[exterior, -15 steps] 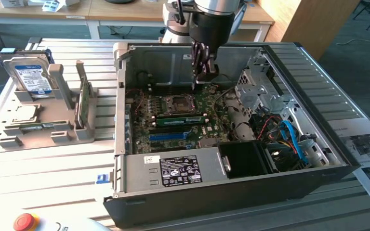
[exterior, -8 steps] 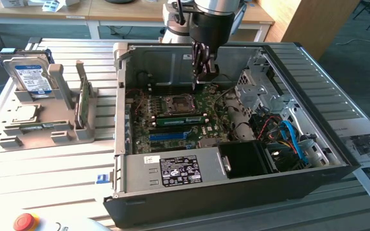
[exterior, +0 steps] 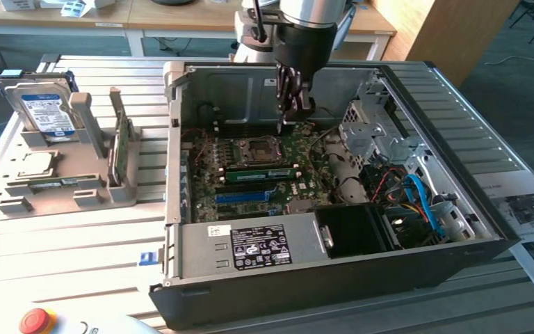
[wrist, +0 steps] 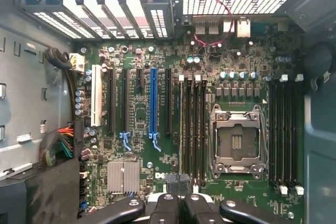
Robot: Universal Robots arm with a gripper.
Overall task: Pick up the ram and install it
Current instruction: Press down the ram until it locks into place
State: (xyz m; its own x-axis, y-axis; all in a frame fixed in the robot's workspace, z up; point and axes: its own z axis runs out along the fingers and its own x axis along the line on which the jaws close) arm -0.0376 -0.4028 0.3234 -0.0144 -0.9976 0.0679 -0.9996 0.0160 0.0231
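Note:
The ram [exterior: 261, 172], a long narrow green stick, stands on edge in a slot of the motherboard, between the CPU socket [exterior: 255, 149] and the blue slot. In the wrist view it is a thin pale line [wrist: 181, 129] in the outermost of several black memory slots, beside the CPU socket [wrist: 236, 141]. My gripper [exterior: 291, 118] hangs above the board toward the back of the open case, beyond the socket and apart from the ram. Its black fingers [wrist: 167, 205] are pressed together with nothing between them, and the gripper [wrist: 179, 199] is shut.
The open computer case [exterior: 248, 254] has tall metal walls, a drive cage [exterior: 378, 136] and cables on the exterior view's right. On the left, a grey holder [exterior: 26, 195] carries a hard drive [exterior: 46, 111], an upright green card [exterior: 119, 142] and a flat green stick [exterior: 58, 183]. A red button [exterior: 35, 320] is near.

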